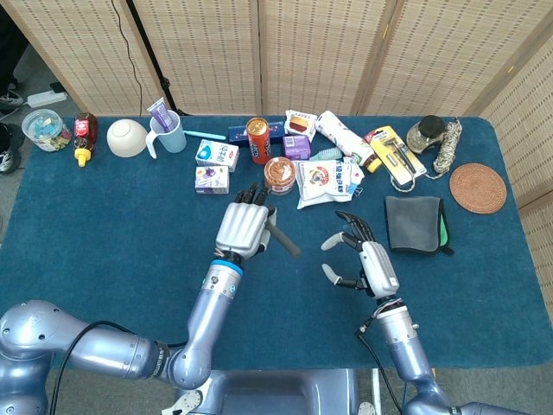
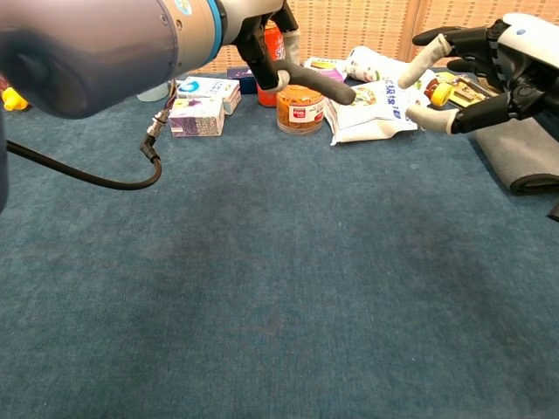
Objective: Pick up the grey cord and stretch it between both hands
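My left hand [image 1: 245, 226] [image 2: 262, 39] hangs above the middle of the blue table and grips a short grey cord [image 1: 284, 237] [image 2: 316, 84]. The cord's free end sticks out to the right, toward my right hand. My right hand [image 1: 367, 260] [image 2: 489, 70] is open, its fingers spread and turned toward the cord's tip. A gap remains between the tip and those fingers.
Clutter lines the far side: an orange jar [image 1: 278, 175], a red can [image 1: 257, 140], small boxes [image 1: 212, 180], a white snack bag [image 1: 327, 183], a cup [image 1: 171, 132] and a bowl [image 1: 127, 137]. A grey cloth [image 1: 416, 224] lies beside my right hand. A round mat [image 1: 478, 188] sits far right.
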You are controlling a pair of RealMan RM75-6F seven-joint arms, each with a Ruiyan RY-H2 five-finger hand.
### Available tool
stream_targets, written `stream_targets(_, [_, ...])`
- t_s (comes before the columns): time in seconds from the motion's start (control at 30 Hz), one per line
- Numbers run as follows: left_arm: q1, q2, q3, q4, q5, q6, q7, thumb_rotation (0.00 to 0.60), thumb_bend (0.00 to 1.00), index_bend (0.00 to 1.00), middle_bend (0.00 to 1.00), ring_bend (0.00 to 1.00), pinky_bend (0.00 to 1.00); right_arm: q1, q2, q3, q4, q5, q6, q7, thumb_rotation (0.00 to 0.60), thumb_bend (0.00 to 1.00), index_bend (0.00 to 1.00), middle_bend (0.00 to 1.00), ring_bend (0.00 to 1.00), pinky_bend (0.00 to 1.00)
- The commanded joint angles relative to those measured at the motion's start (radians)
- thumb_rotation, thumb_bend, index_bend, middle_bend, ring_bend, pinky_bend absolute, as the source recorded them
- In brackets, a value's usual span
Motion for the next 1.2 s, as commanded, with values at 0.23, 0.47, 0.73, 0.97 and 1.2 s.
stream_targets(0.23, [-0.022,-0.039,-0.014,0.032,-0.007,-0.003,-0.001,0.6,0.58,0.72,0.15,0.04,0.15,0.017,-0.05,0.017,0.016,0.031,0.002,-0.056,0.6,0.33,0.44,0.09,0.0,0.0])
stream_targets(0.47, [-0.035,-0.064,-0.022,0.054,-0.005,0.0,0.001,0.6,0.58,0.72,0.15,0.04,0.15,0.021,-0.072,0.023,0.023,0.045,0.004,-0.071,0.6,0.33,0.44,0.09,0.0,0.0])
stream_targets(0.73, [-0.049,-0.094,-0.034,0.084,-0.005,0.003,0.003,0.6,0.58,0.72,0.15,0.04,0.15,0.025,-0.093,0.031,0.031,0.05,0.009,-0.076,0.6,0.33,0.42,0.09,0.0,0.0])
stream_targets(0.97, [-0.054,-0.109,-0.04,0.102,-0.004,0.002,0.004,0.6,0.58,0.72,0.15,0.04,0.15,0.026,-0.099,0.037,0.034,0.056,0.009,-0.073,0.6,0.33,0.42,0.09,0.0,0.0])
stream_targets(1.2, [-0.054,-0.116,-0.043,0.108,0.0,-0.001,0.005,0.6,0.58,0.72,0.15,0.04,0.15,0.03,-0.109,0.041,0.042,0.061,0.008,-0.079,0.6,0.33,0.39,0.09,0.0,0.0])
